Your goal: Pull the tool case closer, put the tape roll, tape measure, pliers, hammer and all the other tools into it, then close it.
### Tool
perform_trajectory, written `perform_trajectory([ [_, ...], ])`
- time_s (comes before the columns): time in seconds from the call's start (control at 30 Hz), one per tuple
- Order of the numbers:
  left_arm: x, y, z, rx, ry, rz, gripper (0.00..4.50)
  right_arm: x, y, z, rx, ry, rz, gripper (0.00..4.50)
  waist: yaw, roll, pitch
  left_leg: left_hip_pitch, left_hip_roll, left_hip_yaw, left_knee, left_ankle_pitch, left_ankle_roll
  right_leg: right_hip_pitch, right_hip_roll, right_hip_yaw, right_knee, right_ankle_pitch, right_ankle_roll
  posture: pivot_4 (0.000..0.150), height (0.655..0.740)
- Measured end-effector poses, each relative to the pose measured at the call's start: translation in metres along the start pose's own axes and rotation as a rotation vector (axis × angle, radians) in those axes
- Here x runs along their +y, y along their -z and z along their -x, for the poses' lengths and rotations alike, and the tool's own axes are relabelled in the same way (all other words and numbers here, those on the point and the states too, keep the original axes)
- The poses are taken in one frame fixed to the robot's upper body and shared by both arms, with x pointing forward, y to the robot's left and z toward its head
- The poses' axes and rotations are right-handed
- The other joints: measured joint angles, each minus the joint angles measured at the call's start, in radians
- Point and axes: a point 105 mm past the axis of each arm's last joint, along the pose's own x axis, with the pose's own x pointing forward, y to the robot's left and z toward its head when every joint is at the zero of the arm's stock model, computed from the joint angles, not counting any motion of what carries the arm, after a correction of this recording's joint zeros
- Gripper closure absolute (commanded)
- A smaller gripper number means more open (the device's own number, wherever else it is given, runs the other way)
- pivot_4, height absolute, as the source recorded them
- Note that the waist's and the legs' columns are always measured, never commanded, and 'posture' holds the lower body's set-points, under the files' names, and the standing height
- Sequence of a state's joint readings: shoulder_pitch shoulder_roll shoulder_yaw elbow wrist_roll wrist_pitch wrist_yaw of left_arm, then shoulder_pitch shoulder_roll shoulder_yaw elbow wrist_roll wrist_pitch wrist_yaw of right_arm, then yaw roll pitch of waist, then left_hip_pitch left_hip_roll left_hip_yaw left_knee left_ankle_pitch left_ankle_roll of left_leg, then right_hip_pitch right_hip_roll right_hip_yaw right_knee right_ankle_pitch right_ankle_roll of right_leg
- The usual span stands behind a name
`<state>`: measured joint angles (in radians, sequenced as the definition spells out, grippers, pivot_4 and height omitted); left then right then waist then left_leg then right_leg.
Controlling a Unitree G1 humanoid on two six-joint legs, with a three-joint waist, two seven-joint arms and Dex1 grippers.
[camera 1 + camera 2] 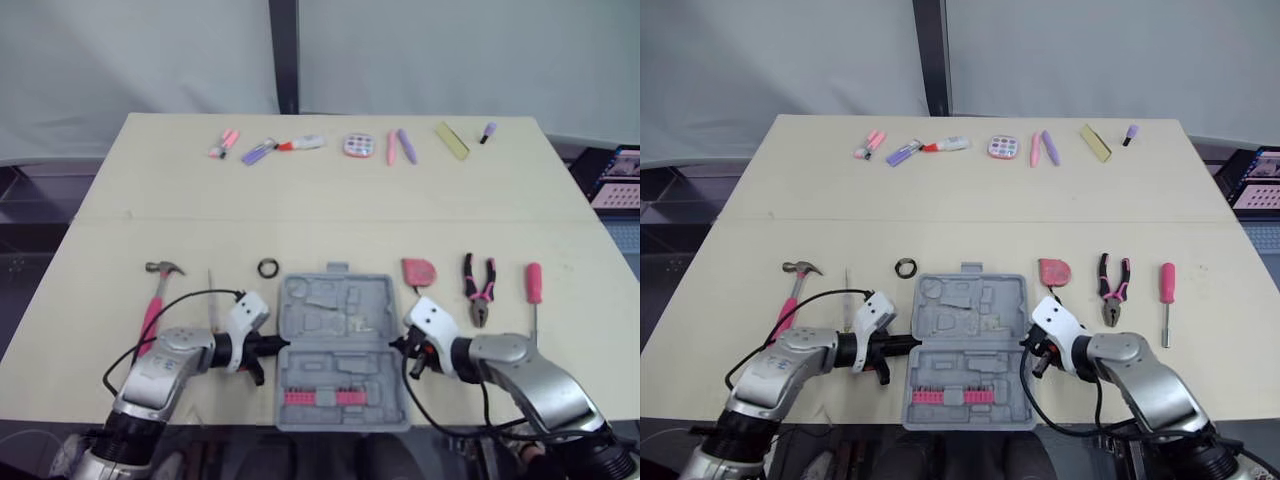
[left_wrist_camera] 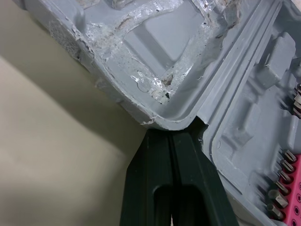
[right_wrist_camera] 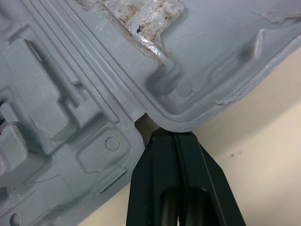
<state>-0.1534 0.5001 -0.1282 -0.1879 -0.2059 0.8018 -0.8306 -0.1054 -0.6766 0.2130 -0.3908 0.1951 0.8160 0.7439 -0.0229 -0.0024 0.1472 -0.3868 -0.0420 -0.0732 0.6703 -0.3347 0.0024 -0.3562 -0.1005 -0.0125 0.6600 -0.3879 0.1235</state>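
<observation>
Between the left claw (image 2: 171, 134) and the right claw (image 3: 175, 135), the open tool case (image 1: 335, 350) lies on the tabletop (image 1: 330, 190). Wrist views show both claws clenched on nothing, tips at its hinge notches. Eye views add the hammer (image 1: 155, 305) left of the case and the pliers (image 1: 479, 288) right of it.

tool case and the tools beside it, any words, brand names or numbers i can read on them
No text can be read on any of them.
tool case: bare moulded grey plastic, no letters or numbers seen, even up close in the wrist views.
tape measure: any label is too small to read.
pliers and hammer: no legible marks.
</observation>
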Motion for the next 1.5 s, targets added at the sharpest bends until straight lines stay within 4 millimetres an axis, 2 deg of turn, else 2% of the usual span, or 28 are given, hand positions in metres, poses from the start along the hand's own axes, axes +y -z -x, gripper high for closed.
perform_trajectory([
  [0.43, -0.006, 0.006, 0.002, -0.009, -0.007, 0.015, 4.50, 0.009, 0.007, 0.003, 0.029, -0.030, -0.004, 4.44, 0.001, 0.000, 0.000, 0.000, 0.000, 0.000, -0.001, 0.000, 0.000, 0.000, 0.000, 0.003, -0.001, 0.000, 0.000, 0.150, 0.7400],
  [1.5, -0.016, 0.015, 0.007, -0.002, -0.017, 0.048, 4.50, 0.017, 0.010, 0.007, 0.049, -0.053, -0.021, 4.44, 0.017, 0.000, 0.000, 0.000, 0.000, 0.001, -0.002, 0.000, 0.000, 0.000, 0.000, 0.004, -0.003, 0.000, 0.000, 0.150, 0.7400],
])
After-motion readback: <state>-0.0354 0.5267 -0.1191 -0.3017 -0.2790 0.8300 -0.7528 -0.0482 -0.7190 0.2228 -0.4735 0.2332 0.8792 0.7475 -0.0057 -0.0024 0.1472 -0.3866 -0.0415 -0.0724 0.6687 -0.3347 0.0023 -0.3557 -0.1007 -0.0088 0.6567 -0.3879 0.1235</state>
